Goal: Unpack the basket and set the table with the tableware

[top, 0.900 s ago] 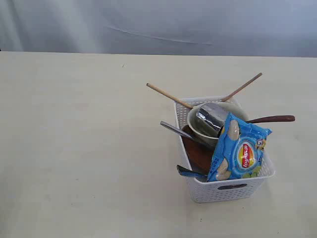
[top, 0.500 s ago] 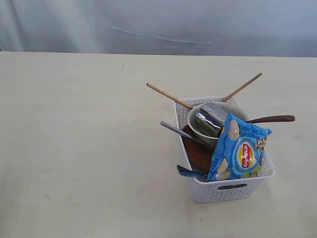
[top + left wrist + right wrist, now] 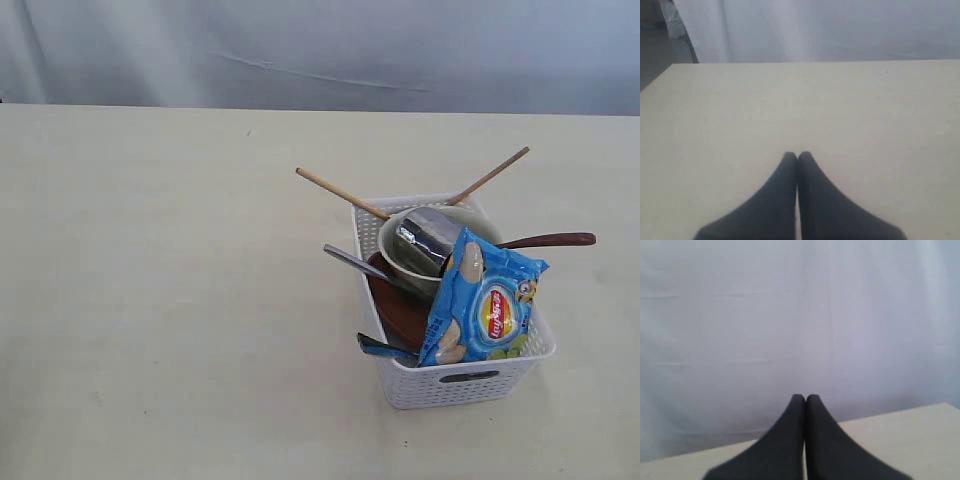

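My left end effector (image 3: 797, 156) and right end effector (image 3: 805, 398) are clenched empty; basket (image 3: 455, 385) sits full on the counter (image 3: 170, 300), right of centre, and I'd take the light, stiff chopsticks (image 3: 340, 192) by their protruding ends, the cup (image 3: 425, 242) likely slippery.

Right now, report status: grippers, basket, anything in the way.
Left gripper shut, empty. Right gripper shut, empty. Basket packed, nothing set out. Crisp packet propped inside, in the way.

The blue crisp packet (image 3: 483, 310) carries a red-and-yellow logo (image 3: 497, 318), its lettering too small to read.
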Controlling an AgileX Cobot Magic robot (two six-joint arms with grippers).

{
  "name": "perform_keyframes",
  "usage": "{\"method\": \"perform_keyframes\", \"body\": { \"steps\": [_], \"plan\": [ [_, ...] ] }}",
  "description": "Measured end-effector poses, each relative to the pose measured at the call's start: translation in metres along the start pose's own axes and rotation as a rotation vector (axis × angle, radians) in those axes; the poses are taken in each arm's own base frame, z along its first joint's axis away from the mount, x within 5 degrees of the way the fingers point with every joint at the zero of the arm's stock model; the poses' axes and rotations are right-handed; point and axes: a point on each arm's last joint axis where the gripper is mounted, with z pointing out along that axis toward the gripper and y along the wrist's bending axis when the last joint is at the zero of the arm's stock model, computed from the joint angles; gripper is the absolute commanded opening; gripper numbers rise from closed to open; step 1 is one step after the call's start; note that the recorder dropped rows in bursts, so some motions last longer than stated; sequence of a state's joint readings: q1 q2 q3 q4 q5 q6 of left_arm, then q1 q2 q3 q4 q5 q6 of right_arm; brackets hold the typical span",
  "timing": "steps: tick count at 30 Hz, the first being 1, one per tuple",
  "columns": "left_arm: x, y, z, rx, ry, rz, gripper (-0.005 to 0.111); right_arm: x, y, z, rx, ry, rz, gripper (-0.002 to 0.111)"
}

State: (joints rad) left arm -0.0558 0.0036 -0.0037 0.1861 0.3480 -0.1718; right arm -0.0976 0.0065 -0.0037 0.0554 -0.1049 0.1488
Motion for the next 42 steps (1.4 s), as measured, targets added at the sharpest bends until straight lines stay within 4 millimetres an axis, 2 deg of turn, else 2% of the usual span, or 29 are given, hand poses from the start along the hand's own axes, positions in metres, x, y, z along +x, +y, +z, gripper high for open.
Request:
{"method": "perform_keyframes", "body": {
  "steps": [6, 10, 36, 42],
  "plan": [
    [0.0, 0.0, 0.0, 0.0, 0.0, 0.0, 0.0, -0.012, 0.002, -0.001, -0.025, -0.136, 0.083, 0.0],
    [0.0, 0.0, 0.0, 0.0, 0.0, 0.0, 0.0, -0.015, 0.002, -0.001, -0.032, -0.161, 0.113, 0.0],
    [0.0, 0.0, 0.0, 0.0, 0.0, 0.0, 0.0, -0.011, 0.002, -0.001, -0.024, -0.117, 0.121, 0.0],
    [0.0, 0.0, 0.0, 0.0, 0.0, 0.0, 0.0, -0.005, 0.001, 0.0, -0.011, -0.053, 0.122, 0.0]
  ]
}}
